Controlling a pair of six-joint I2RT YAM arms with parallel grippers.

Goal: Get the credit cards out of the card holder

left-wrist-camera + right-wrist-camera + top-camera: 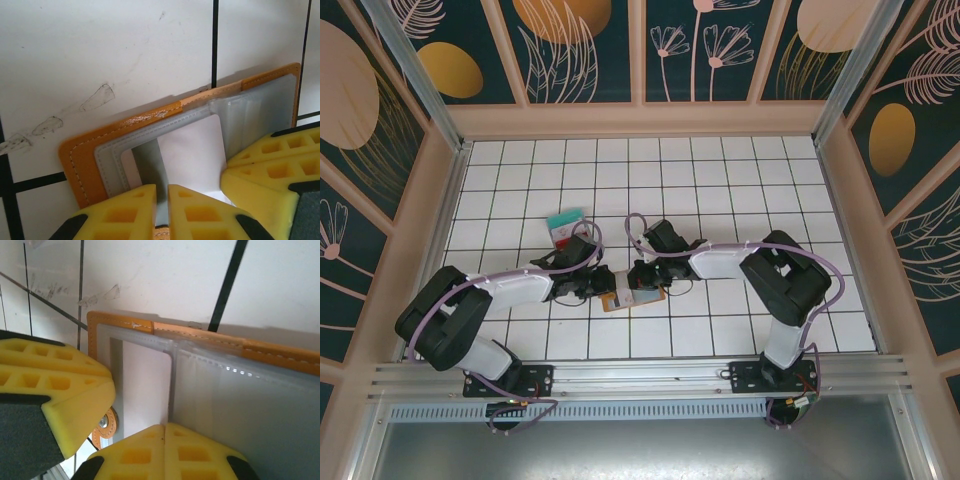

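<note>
Tiled tabletop (720, 170): open card holder (616, 302) lies lengthwise left-right, sleeves up.

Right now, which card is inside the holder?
The pale card, in the card holder's clear sleeve; the teal card lies loose on the table.

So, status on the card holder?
Left gripper closing on card holder edge; right gripper shut at same edge, grip unclear. Holder open, pale card in sleeve. Loose card lies apart, not in the way.
</note>
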